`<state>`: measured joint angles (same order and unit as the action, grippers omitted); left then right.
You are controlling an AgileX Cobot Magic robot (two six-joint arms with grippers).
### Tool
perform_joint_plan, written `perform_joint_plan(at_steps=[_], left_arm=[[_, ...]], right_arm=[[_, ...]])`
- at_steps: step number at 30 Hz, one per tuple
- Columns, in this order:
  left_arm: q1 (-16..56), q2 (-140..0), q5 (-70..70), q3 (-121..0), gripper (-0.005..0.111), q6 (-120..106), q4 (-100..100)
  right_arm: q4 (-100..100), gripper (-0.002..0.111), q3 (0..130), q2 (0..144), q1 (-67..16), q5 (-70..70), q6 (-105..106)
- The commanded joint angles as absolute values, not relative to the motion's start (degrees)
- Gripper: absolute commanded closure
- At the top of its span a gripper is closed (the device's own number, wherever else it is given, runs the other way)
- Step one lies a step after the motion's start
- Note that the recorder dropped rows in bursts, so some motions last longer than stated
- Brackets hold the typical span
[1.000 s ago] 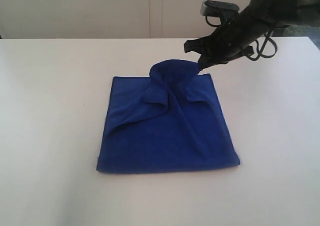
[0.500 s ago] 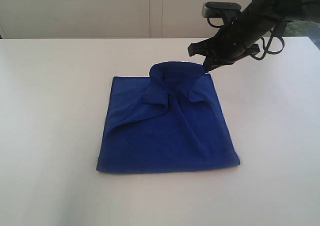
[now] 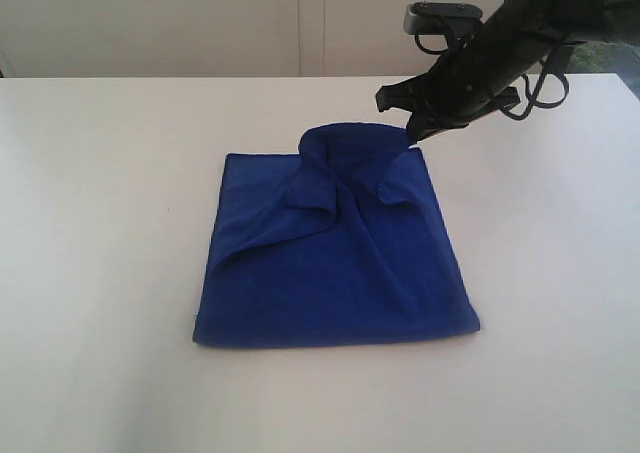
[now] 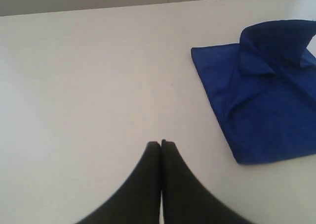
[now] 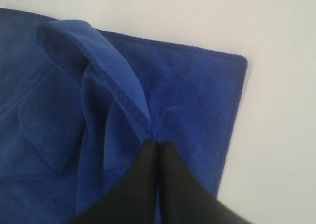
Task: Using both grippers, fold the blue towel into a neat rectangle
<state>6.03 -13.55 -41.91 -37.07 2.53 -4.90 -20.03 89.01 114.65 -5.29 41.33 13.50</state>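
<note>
At the far right corner of the folded cloth, my right gripper (image 3: 412, 133) has its jaws pressed together on a thin pinch of the top layer's hem. The pinch lifts that edge into a low peak. The blue towel (image 3: 330, 263) lies near the middle of the table (image 3: 100, 223) as a rough square of stacked layers, with two small flaps curled over just beside the peak. My left gripper (image 4: 161, 144) hangs over bare tabletop, jaws together on nothing, well apart from the towel.

Risks, as I judge them:
- **Slipping:** the hold takes only a narrow strip of hem, so a quick or steep pull could slide the cloth out of the jaws.
- **Dragging:** nothing pins the lower layers. If I carry the lifted edge across alone, the whole stack may drag and skew, and the aligned near edge would be lost.
- **Creasing:** if the layer is laid down without first being drawn taut, the curled flaps beside the peak may be pressed in as diagonal creases.
- **Uneven pull:** pulling from one corner only would leave the opposite end of that edge lagging, which gives a slanted fold instead of a rectangle.

Surface: a plain white, matt tabletop that looks smooth and probably offers the cloth little grip. Nothing else stands on the part of it in view. Room: a pale wall (image 3: 150, 23) runs close behind the table's far edge and is broken by one vertical seam.
</note>
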Motion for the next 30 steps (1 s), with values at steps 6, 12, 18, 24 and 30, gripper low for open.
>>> perform_joint_plan(at_steps=[6,12,18,24,30], left_arm=[[6.4,-13.2,-41.6,-36.6,0.107,2.6,-5.1],[6.4,-15.2,-38.6,-36.6,0.107,2.8,-8.5],[6.4,-28.0,-31.2,-35.1,0.107,-5.3,-20.0],[6.4,-49.6,-21.2,-34.1,0.107,-27.7,-47.4],[6.4,-73.2,-22.0,-36.9,0.107,-67.6,-85.7]], right_arm=[[-19.3,0.108,89.2,114.4,-5.2,41.4,13.2],[-19.3,0.108,89.2,114.4,-5.2,41.8,13.2],[-19.3,0.108,89.2,114.4,-5.2,42.0,13.2],[-19.3,0.108,89.2,114.4,-5.2,41.9,13.2],[-19.3,0.108,89.2,114.4,-5.2,40.7,13.2]])
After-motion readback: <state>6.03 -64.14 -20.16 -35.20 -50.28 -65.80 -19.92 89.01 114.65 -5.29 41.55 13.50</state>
